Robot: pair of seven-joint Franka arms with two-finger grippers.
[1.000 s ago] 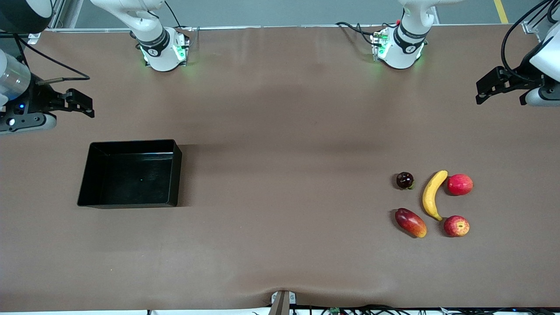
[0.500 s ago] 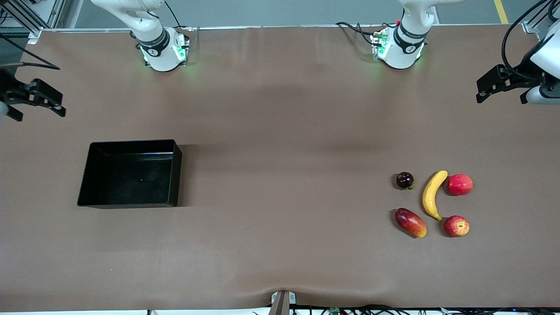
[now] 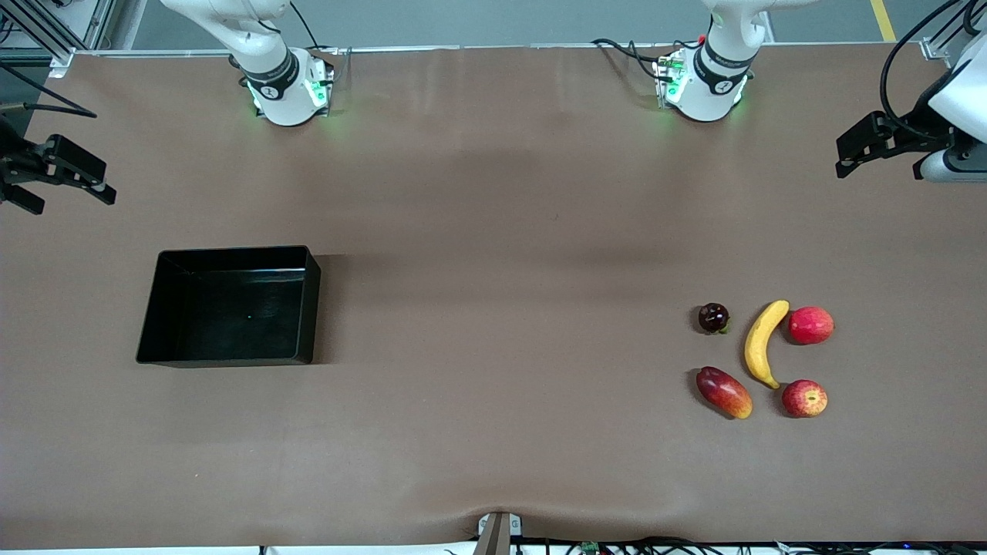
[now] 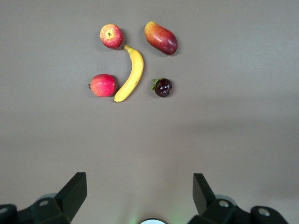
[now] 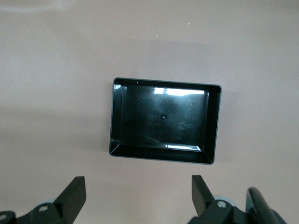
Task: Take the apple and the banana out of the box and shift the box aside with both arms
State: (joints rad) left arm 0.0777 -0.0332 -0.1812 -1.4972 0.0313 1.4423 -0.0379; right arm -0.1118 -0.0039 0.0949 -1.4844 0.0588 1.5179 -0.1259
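The black tray (image 3: 231,251) sits empty toward the right arm's end of the table, and its rim shows in the right wrist view (image 5: 166,84). The yellow banana (image 3: 763,343) lies toward the left arm's end, with the blotched red apple (image 3: 804,398) beside its nearer tip. Both show in the left wrist view, banana (image 4: 132,72) and apple (image 4: 111,36). My left gripper (image 3: 879,158) is open and empty, high over bare table at the left arm's end (image 4: 138,186). My right gripper (image 3: 69,193) is open and empty, high over the table's edge at the right arm's end (image 5: 138,189).
A plain red round fruit (image 3: 810,324) lies beside the banana's farther end. A red-and-yellow mango (image 3: 723,391) and a small dark round fruit (image 3: 713,317) lie on the banana's other flank. The two arm bases stand along the table's farther edge.
My right gripper has swung outward toward the table's edge at the right arm's end, then held nearly still. My left gripper has barely shifted. Tray and fruits have not moved.
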